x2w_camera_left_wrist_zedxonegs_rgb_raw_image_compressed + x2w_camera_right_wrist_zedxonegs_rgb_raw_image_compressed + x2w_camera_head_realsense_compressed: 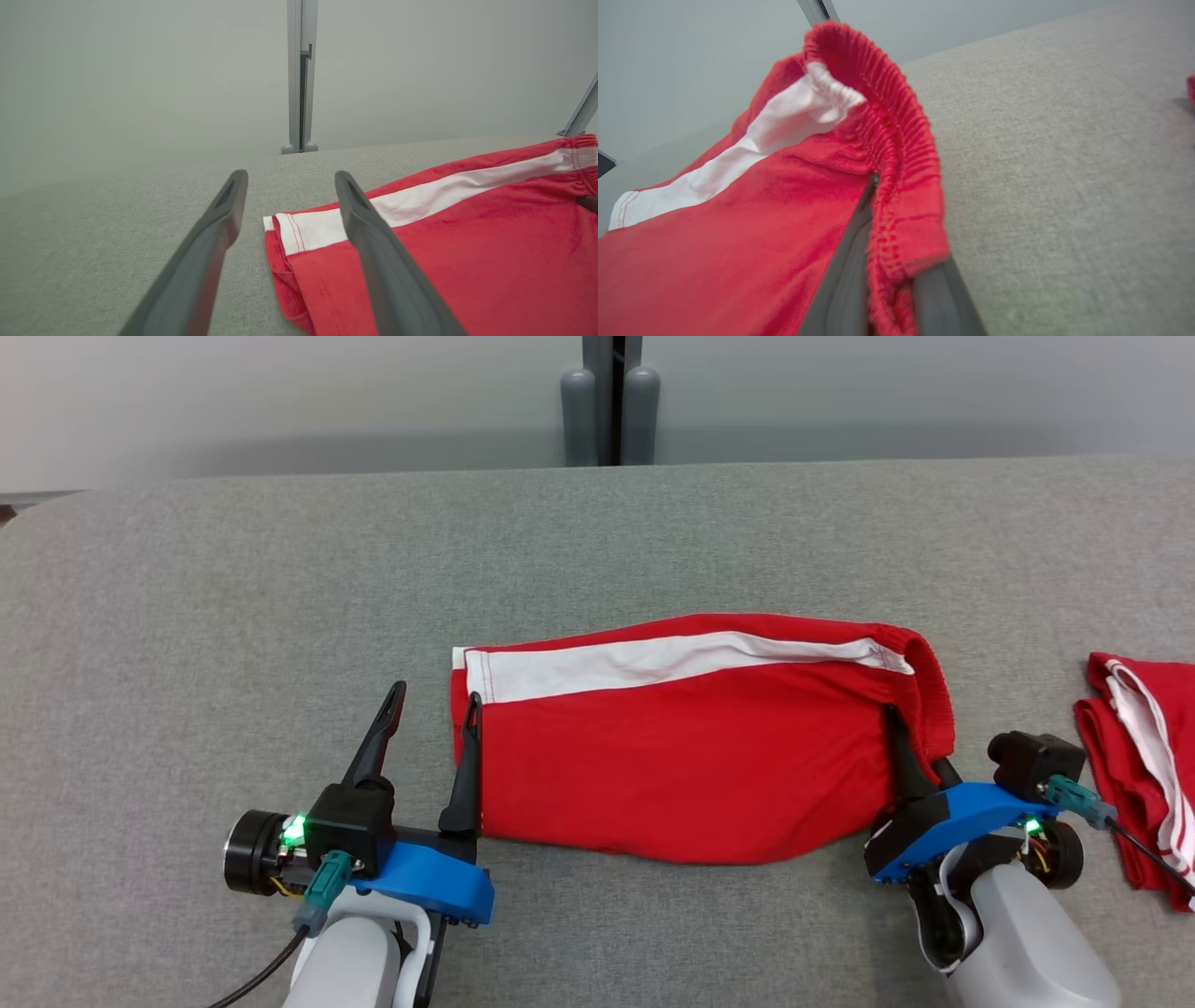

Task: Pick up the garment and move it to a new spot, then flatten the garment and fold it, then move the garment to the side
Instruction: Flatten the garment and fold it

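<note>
Even, soft light — faint shadows, wrist views blurred.

A table [280, 569] covered in grey woven fabric is spread across the whole width, and its far left corner is rounded. Near its right edge a second red cloth [1134, 775] with narrow white stripes is laid in a crumpled, loosely folded heap, partly cut off at the right side of the head view. Behind the far edge of the table a pale grey wall [280, 401] is seen, plain and unmarked. At the middle of that wall a dark vertical post [613, 392] is set, flanked at its foot by two rounded grey caps [579, 415] placed just behind the table's far edge. A slanted metal bar [581, 112] is seen at the far right in the left wrist view.
</note>
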Tool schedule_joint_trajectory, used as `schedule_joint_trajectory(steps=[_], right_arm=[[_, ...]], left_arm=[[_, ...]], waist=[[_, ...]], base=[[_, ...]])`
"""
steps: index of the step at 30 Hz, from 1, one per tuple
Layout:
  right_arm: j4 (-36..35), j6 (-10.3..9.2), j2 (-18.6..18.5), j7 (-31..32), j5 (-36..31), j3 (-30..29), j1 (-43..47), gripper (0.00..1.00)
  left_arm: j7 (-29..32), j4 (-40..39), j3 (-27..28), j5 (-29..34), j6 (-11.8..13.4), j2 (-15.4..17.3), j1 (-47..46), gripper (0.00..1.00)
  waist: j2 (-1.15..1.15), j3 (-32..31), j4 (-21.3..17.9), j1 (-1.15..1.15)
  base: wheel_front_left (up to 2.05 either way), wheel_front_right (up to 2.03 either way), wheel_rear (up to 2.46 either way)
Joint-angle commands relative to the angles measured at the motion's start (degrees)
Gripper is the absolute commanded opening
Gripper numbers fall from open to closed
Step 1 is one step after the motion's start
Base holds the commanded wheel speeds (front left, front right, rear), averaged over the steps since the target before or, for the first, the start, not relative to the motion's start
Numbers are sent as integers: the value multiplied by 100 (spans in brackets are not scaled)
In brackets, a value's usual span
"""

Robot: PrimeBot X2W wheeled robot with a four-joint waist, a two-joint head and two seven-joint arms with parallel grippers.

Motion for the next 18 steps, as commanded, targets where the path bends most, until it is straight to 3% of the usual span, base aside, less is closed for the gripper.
schedule_joint_trajectory(steps=[1, 11, 18], right_arm=[[-76, -4, -29, -3, -45, -71, 103, 0], [-326, -3, -28, -2, -53, -268, 287, 0], [-566, -3, -26, -2, 38, -93, 299, 0]], left_arm=[[-25, 23, 0, -8, -9, 3, 22, 100], [-25, -14, -384, -173, 17, 2, 92, 100], [-25, 60, -434, -181, 55, 2, 161, 100]], waist=[[-1, -46, -67, -1], [-1, -197, -240, -1], [-1, -319, -130, -1]], base=[[0, 0, 0], [0, 0, 0], [0, 0, 0]])
